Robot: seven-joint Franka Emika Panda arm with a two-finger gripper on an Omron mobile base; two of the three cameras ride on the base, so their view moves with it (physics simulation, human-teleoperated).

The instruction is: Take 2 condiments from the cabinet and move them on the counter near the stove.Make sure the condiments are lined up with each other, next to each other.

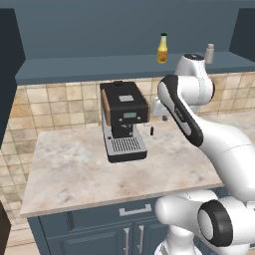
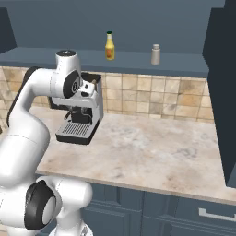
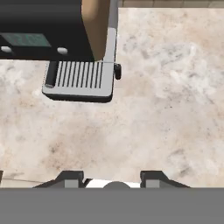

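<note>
In the left base view we see a black coffee machine (image 1: 124,121) mid-frame on the beige marbled counter (image 1: 74,174), in the right base view the yellow-orange green-capped bottle (image 2: 109,46) and grey-white shaker (image 2: 156,55) on the blue cabinet shelf (image 2: 138,62) up top, and in the hand view our empty gripper (image 3: 112,177) wide open over bare counter.

On the dark blue cabinet (image 2: 138,62) shelf my two condiments stand upright and well apart: the yellow-orange bottle (image 2: 109,45) with its green cap to the left, the shorter grey-white shaker (image 2: 156,55) with a silvery lid to the right. Below them lies the beige marbled table (image 2: 161,152).
</note>
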